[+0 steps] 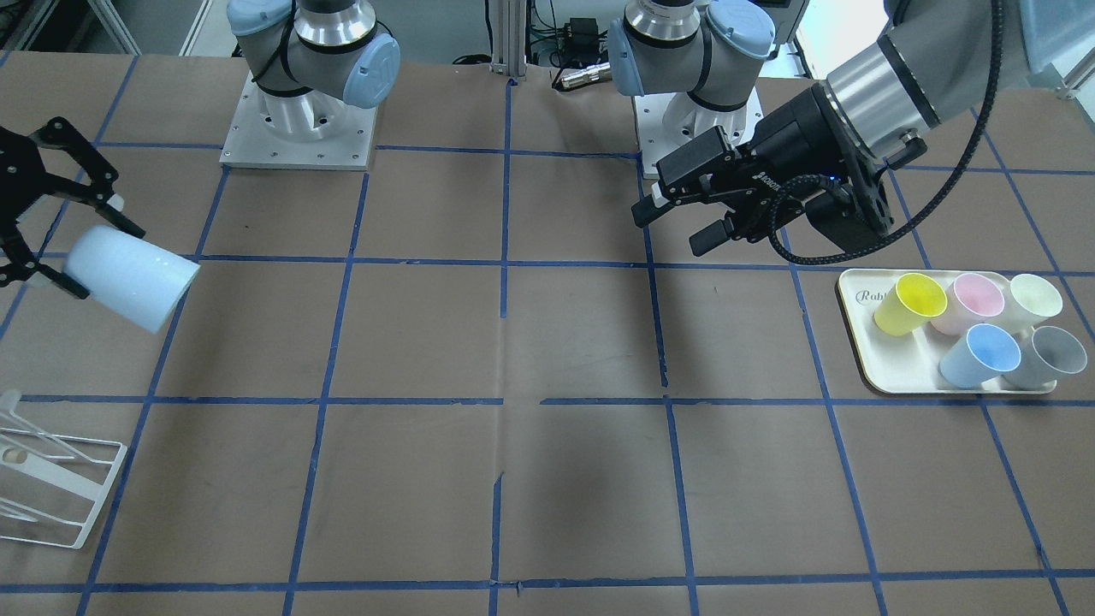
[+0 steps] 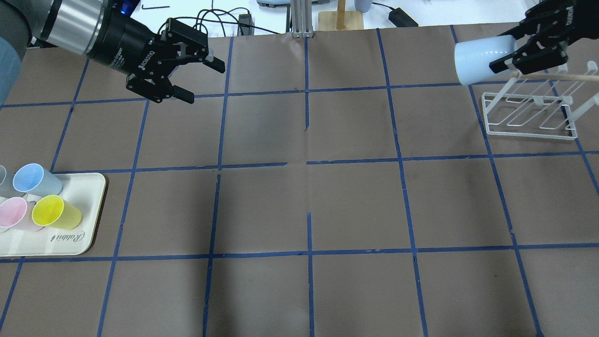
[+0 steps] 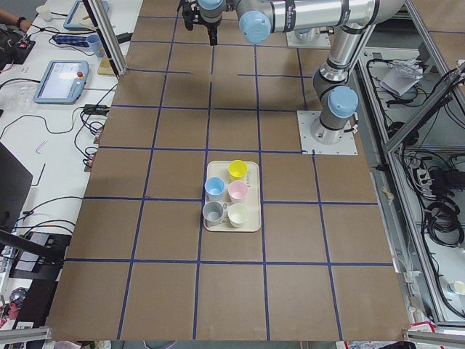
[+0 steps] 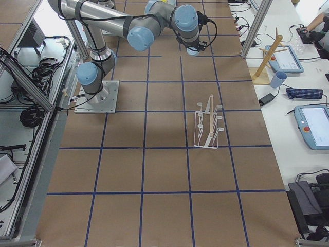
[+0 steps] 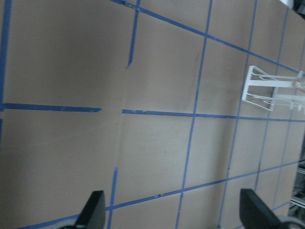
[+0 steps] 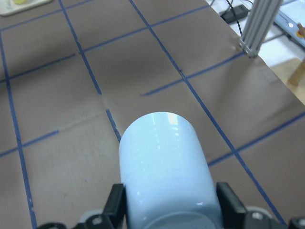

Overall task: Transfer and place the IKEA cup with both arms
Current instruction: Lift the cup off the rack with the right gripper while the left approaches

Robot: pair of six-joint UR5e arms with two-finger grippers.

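The IKEA cup (image 2: 482, 58), a pale sky-blue tumbler, is held on its side in the air by my right gripper (image 2: 505, 49), which is shut on it near the base end. The cup's rim points toward the table's middle. It hangs high up near one end of the white wire rack (image 2: 531, 117). The cup (image 1: 128, 278) and right gripper (image 1: 98, 257) show at the left edge of the front-facing view, and the cup (image 6: 164, 162) fills the right wrist view. My left gripper (image 2: 203, 83) is open and empty, in the air over the far left of the table, also seen in the front-facing view (image 1: 671, 229).
A cream tray (image 2: 70, 243) at the left edge holds a twin blue cup (image 2: 35, 180), a yellow cup (image 2: 56, 211), a pink cup (image 2: 14, 213) and, in the front-facing view, a grey cup (image 1: 1048, 355) and a pale green cup (image 1: 1035, 299). Brown paper with blue tape lines covers the table.
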